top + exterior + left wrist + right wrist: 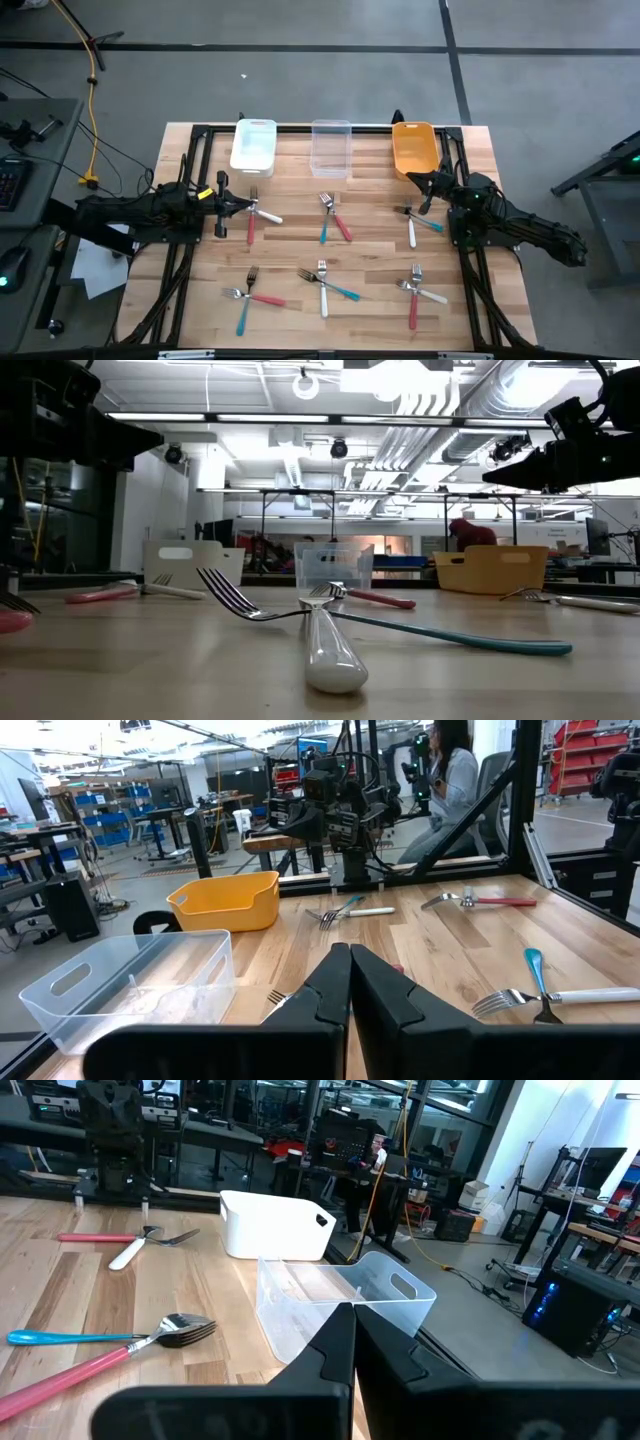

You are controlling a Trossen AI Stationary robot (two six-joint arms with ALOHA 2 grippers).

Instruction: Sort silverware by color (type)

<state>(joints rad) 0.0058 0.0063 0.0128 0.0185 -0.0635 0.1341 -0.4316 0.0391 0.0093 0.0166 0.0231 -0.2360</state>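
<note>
Nothing sorted yet as far as I can tell: every fork is out on the wooden worktop point(370, 310) and all three bins look empty, so I'd call this the very start, picking a first fork.

Both my jaws are pinched fully shut and holding nothing. Left jaws point(222, 207) hover above the worktop, and right at their tips lies a crossed pair, a white-handled metal fork point(266, 214) over a pink-handled metal fork point(250, 226). Right jaws point(424, 207) hang much the same, with a white-handled fork point(411, 232) crossed with a teal-handled fork point(430, 223) just below them.

Further out, between my two arms, sits a teal and pink crossed pair point(332, 222), and well beyond that three more crossed pairs in a row point(325, 285) near the worktop's other edge.

Up past my jaws on the other side: white plastic rectangular bin point(254, 146) nearest the left ones, orange plastic bin point(414, 147) nearest the right ones, clear plastic bin point(331, 147) between.

Next move, I reckon: spread the right jaws, drop onto the white handle where it's clear of the teal one, pinch, lift. Crossed handles mean I could drag the wrong fork along.
</note>
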